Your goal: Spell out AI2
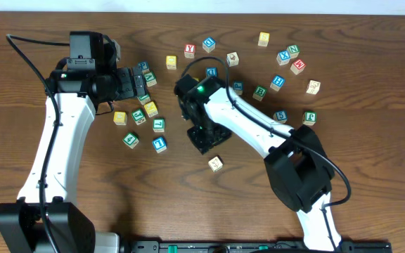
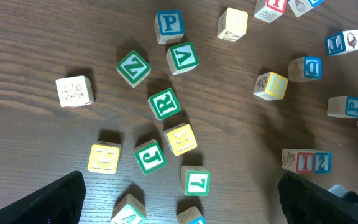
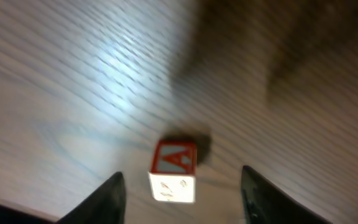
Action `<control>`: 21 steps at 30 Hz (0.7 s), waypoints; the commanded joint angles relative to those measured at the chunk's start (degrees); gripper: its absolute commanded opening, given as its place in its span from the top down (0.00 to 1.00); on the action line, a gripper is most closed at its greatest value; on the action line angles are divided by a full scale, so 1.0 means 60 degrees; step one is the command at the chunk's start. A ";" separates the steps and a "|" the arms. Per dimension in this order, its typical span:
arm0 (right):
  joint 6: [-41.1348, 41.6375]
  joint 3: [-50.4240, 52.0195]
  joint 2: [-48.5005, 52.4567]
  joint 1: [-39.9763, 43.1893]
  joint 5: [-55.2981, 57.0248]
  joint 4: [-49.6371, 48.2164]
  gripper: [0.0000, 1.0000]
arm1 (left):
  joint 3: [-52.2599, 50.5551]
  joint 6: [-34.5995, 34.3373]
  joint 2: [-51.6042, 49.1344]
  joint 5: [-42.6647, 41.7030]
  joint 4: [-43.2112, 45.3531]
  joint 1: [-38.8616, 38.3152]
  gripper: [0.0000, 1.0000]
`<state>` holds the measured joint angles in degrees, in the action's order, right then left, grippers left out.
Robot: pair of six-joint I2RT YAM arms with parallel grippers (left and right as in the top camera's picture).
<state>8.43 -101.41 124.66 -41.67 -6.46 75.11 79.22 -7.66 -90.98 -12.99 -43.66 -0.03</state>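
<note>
Right end effector (image 3: 181, 174) is standing open, its fingers near but not yet around the red-framed A cube (image 3: 176, 159), which is resting on the brown wooden bench (image 3: 73, 93). Left end effector (image 2: 180, 177) is hovering wide open above scattered letter cubes (image 2: 164, 104). Further off, the red-framed I cube (image 2: 304, 163) is touching the blue-framed 2 cube (image 2: 322, 163).

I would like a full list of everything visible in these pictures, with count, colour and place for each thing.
dark brown wooden table: one, brown, under everything
small wooden alphabet cubes: about twenty-five, red, blue, green or yellow frames, scattered over the table
red-framed wooden A cube: one, red, standing alone on the table
white-and-black robot arms: two, one at each side
left gripper: one, black, open, above the left group of cubes
right gripper: one, black, open, hovering near the A cube without touching it
</note>
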 commanded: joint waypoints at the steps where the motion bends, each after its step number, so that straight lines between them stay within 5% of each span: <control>1: -0.0055 -0.0047 -0.0044 -0.0025 -0.0025 0.0204 0.41 | 0.0109 0.0022 0.0055 0.0025 -0.0044 0.0058 0.02; 21: 0.0280 0.1399 -0.0047 -0.0390 -0.0022 -0.0499 0.44 | 0.0109 0.0022 0.0055 0.0025 -0.0044 0.0058 0.02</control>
<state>8.84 -93.93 124.66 -43.79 -6.61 72.42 79.22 -7.66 -90.98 -12.99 -43.66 -0.03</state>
